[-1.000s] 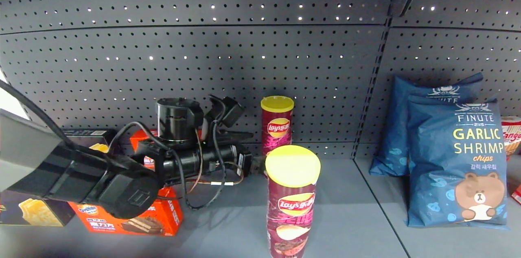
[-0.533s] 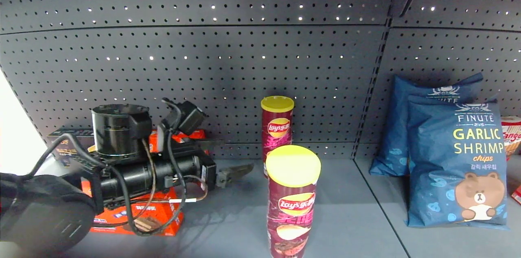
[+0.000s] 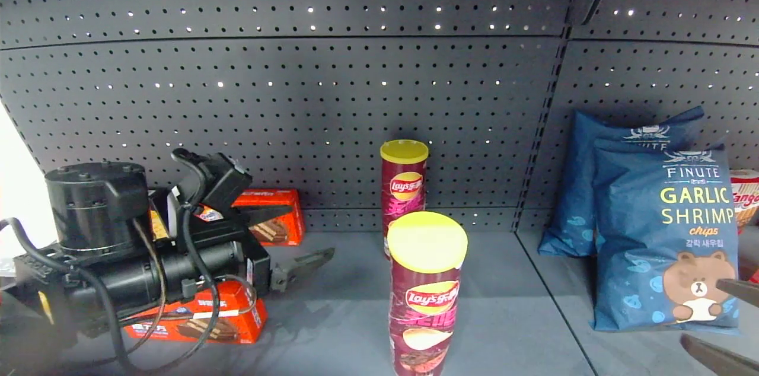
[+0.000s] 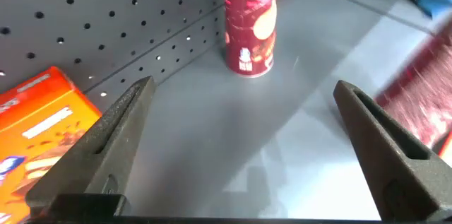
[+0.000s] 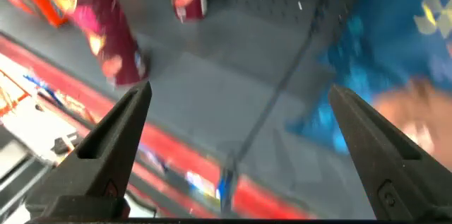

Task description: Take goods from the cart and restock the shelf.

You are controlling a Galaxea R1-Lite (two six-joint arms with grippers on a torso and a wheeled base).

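Note:
Two maroon chip cans with yellow lids stand upright on the grey shelf (image 3: 510,316): the front can (image 3: 426,293) near the edge and the rear can (image 3: 404,183) against the pegboard. My left gripper (image 3: 305,238) lies low over the shelf, well left of both cans, open and empty. The left wrist view has its fingers spread (image 4: 244,86), the rear can (image 4: 251,19) standing beyond them. My right gripper (image 3: 702,312) is open at the shelf's front right, in front of the blue bag. In the right wrist view (image 5: 240,90) it holds nothing; the front can (image 5: 106,33) is off to one side.
Orange snack boxes sit at the left, one at the back (image 3: 273,222) and one under my left arm (image 3: 201,316). Blue garlic shrimp chip bags (image 3: 667,233) lean at the right. A perforated back wall (image 3: 296,97) closes the shelf. Bare shelf floor lies between cans and bags.
My left arm has drawn back to the left, away from the cans, its gripper open. The right gripper's fingertips have come into the head view at the lower right.

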